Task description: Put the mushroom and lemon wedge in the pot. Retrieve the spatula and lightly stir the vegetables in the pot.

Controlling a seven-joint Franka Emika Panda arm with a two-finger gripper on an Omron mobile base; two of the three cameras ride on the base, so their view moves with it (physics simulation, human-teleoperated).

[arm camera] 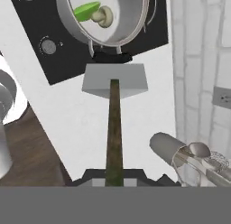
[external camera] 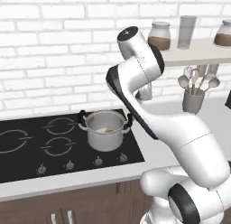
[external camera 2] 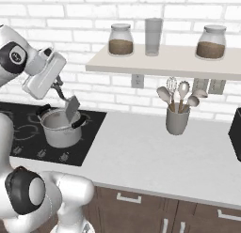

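A: Hand view: hand (arm camera: 114, 180) clamped on the spatula (arm camera: 114, 108) handle; blade hangs above the pot (arm camera: 131, 26) near handle, just short of the rim.

B: Contents?

A: Lemon wedge (arm camera: 86, 11) and mushroom (arm camera: 103, 16) both inside the pot, touching, against the near-left wall; rest of the pot floor bare.

B: Right base view?

A: Spatula blade (external camera 2: 72, 108) over the pot's right rim (external camera 2: 70, 115), tilted; pot sits at the cooktop (external camera 2: 94, 133) right edge; broad open counter (external camera 2: 141, 152) between cooktop and utensil cup (external camera 2: 177, 119).

B: Overhead?

A: Shelf (external camera 2: 160, 63) with jars well right of the hand; brick wall (external camera: 49, 56) behind the pot, apart from it.
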